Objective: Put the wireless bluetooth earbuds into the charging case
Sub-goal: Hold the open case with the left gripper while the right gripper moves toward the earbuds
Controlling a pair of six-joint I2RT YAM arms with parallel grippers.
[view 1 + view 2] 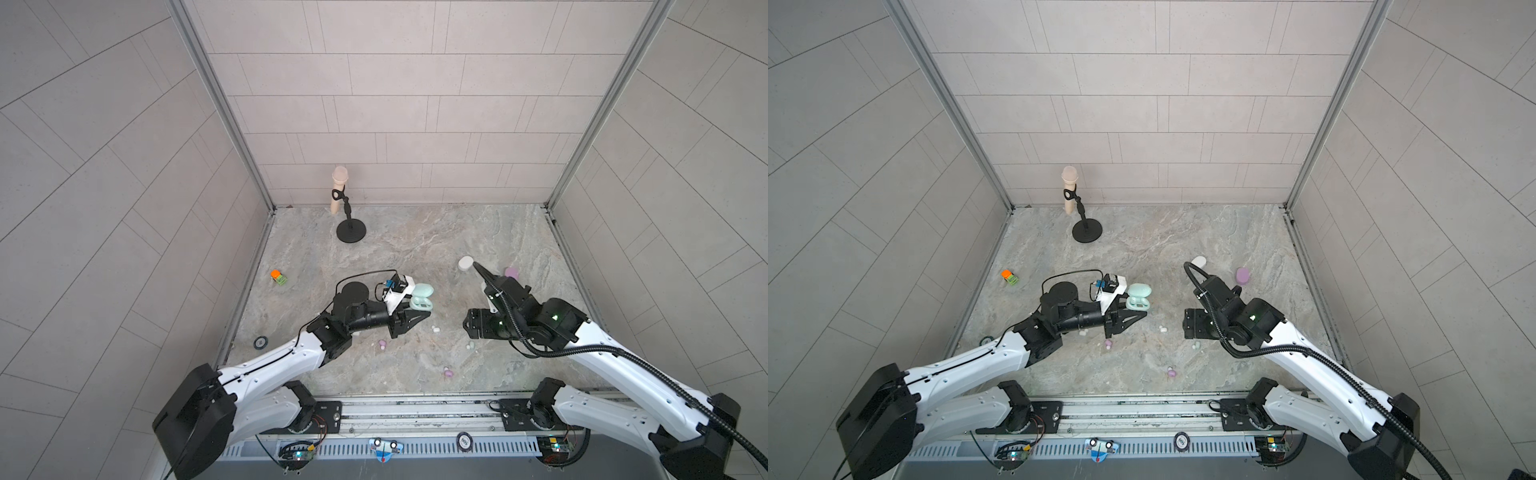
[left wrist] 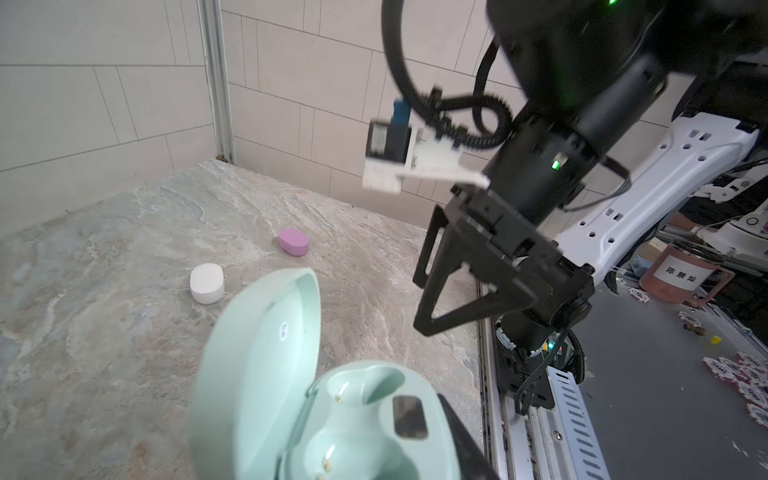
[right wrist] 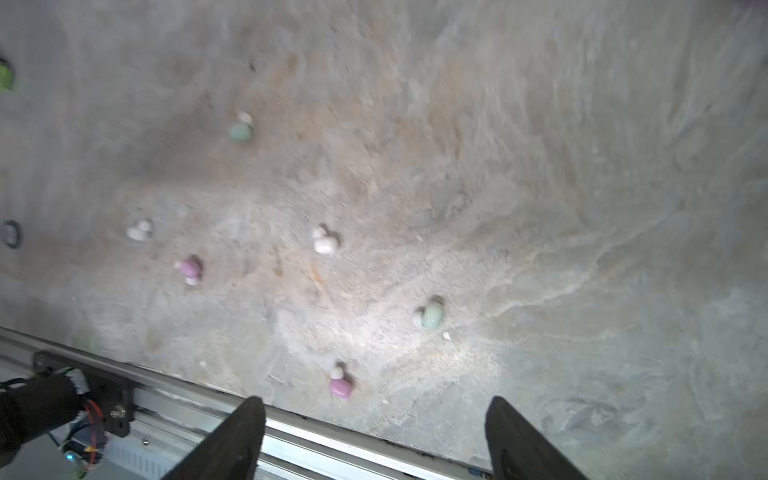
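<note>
Left fingers: clamped on the open mint case; hold it level.
Right fingers: wide apart, empty; descend squarely over mint earbud.

Mint case cut off at picture bottom. Buds blurry in right wrist view. Purple case partly hidden behind right arm.

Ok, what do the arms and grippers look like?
The left arm and right arm have white shells, black joints. The left gripper and right gripper are black, with hollow triangular fingers. A ribbed black hose runs along the right arm; a thin black cable loops at the left wrist.
</note>
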